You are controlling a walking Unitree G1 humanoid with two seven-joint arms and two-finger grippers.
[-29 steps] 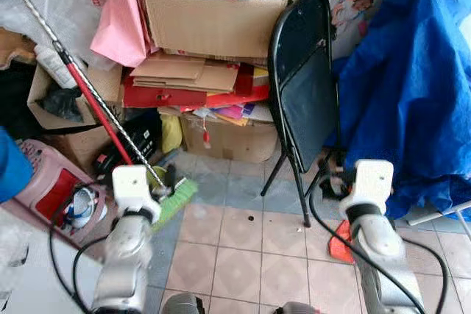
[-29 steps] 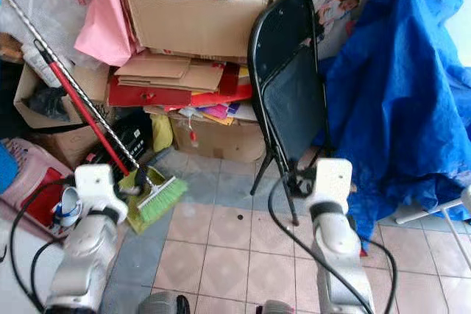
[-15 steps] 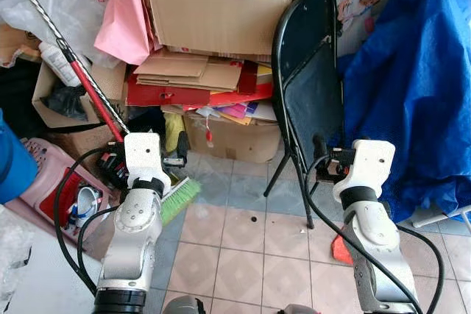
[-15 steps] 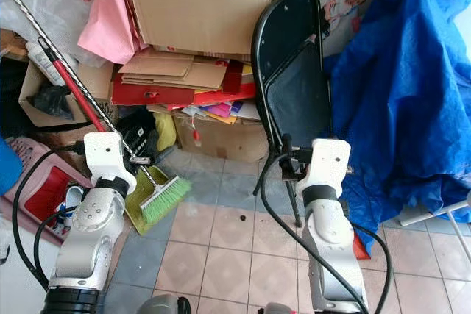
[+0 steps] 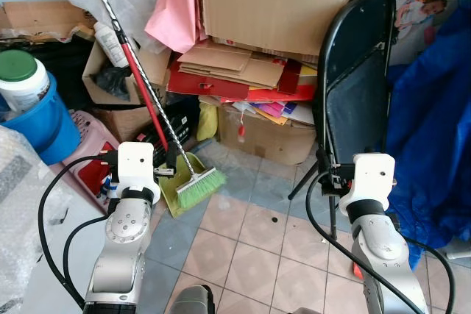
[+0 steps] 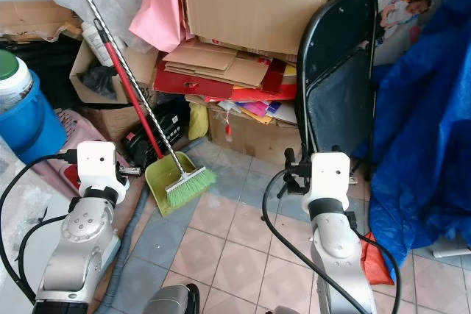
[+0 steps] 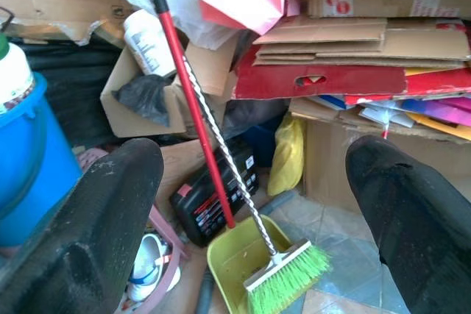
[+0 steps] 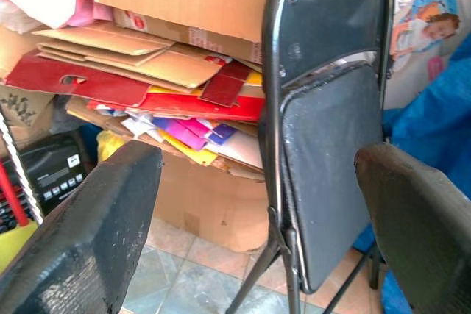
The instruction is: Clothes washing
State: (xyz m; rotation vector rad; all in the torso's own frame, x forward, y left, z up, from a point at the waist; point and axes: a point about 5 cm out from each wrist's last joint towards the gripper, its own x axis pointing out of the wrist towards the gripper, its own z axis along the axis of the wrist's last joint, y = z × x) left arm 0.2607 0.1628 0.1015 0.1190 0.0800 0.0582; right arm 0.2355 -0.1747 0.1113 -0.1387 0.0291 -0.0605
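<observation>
Laundry we cannot pick out; pink cloth (image 5: 175, 5) hangs over stacked cardboard boxes (image 5: 272, 16). Our left gripper (image 7: 250, 204) and right gripper (image 8: 257, 204) both hover wide open, holding nothing. A green broom (image 5: 199, 185) rests in its dustpan (image 6: 165, 182) on the tiled floor (image 5: 250, 240) beside a folding chair (image 5: 353, 93).

matt cardboard boxes (image 5: 276, 16), glossy black metal chair (image 5: 353, 101), crinkled blue tarp (image 5: 434, 130).

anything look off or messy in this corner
Yes: flattened cardboard sheets and papers are crushed askew under a big cardboard box, a pink cloth droops over the pile, and a folded black chair leans against it. Nothing looks spilled.
</observation>
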